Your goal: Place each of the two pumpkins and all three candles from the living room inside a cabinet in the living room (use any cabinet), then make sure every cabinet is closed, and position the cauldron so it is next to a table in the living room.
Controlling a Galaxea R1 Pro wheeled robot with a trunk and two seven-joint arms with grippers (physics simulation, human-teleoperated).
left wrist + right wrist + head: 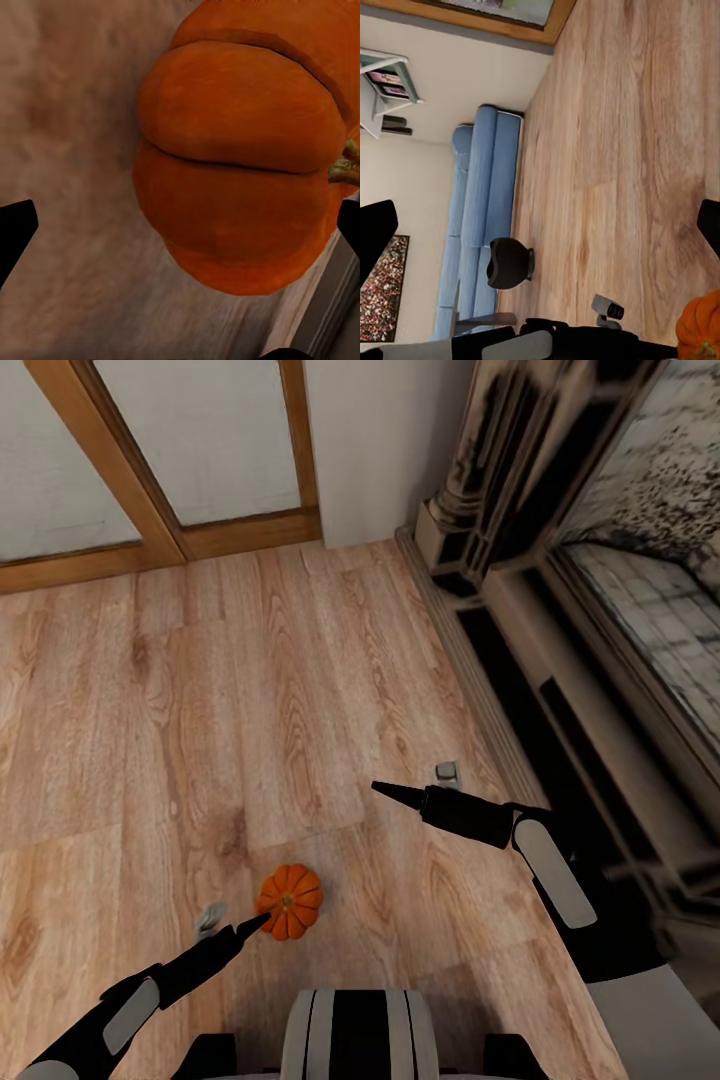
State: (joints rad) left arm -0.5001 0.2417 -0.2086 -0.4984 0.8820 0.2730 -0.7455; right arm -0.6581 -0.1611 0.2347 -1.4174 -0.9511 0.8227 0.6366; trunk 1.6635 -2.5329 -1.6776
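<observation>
One small orange pumpkin (290, 901) sits on the wood floor just ahead of my base. My left gripper (255, 923) is low at its near-left side, fingertip at the rind. In the left wrist view the pumpkin (240, 172) looms very close between the spread fingers (15, 232), so that gripper (180, 232) is open and holds nothing. My right gripper (395, 792) hovers open above bare floor, to the right of the pumpkin and beyond it. Across the room stands a black cauldron (510, 262). The candles and cabinet are out of view.
The ornate grey fireplace (560, 490) and its raised hearth (560, 690) run along the right. A wood-framed glass door (190, 450) lies ahead. A blue sofa (484, 225) stands against the far wall behind the cauldron. The wood floor (200, 690) stretches ahead and left.
</observation>
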